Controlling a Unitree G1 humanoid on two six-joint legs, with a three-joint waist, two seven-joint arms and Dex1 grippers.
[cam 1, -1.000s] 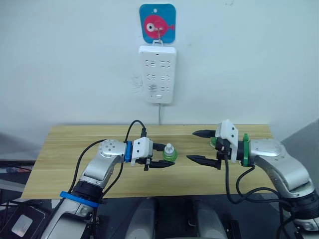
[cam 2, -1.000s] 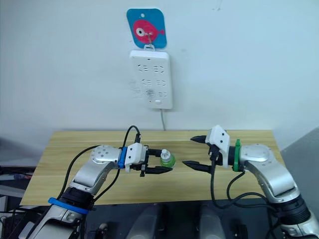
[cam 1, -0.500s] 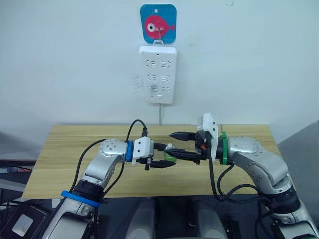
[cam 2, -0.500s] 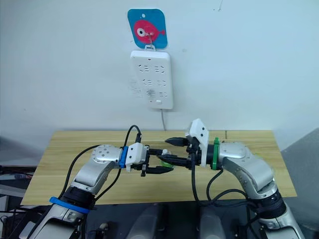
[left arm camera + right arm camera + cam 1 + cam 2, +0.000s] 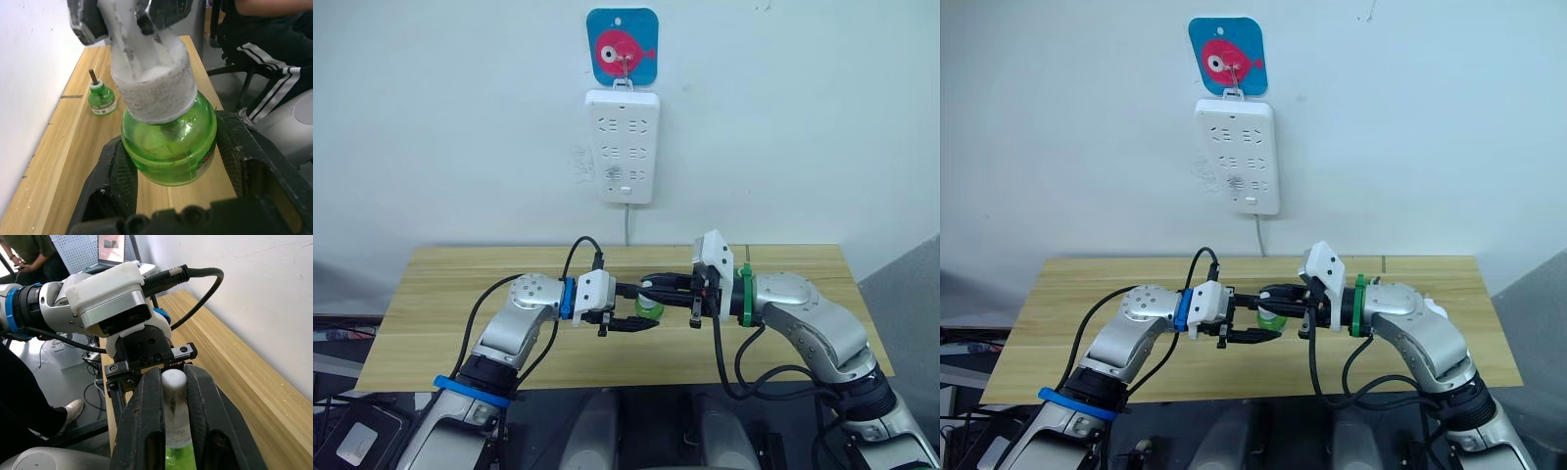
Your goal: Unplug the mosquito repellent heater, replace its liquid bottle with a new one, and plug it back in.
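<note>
Bottle (image 5: 168,142), green and round-bellied with a white cap (image 5: 154,93), sits between the two arms above the wooden surface (image 5: 440,304). The left gripper (image 5: 171,161) has its fingers clamped on the belly; the right gripper (image 5: 168,401) has its fingers closed on the cap. It looks light, smooth plastic, likely slippery on the curve, so the belly needs a firm squeeze while the textured cap gives better purchase for twisting. A second small green bottle (image 5: 101,98) with a bare wick stands farther along the surface. The heater itself I cannot pick out.
</note>
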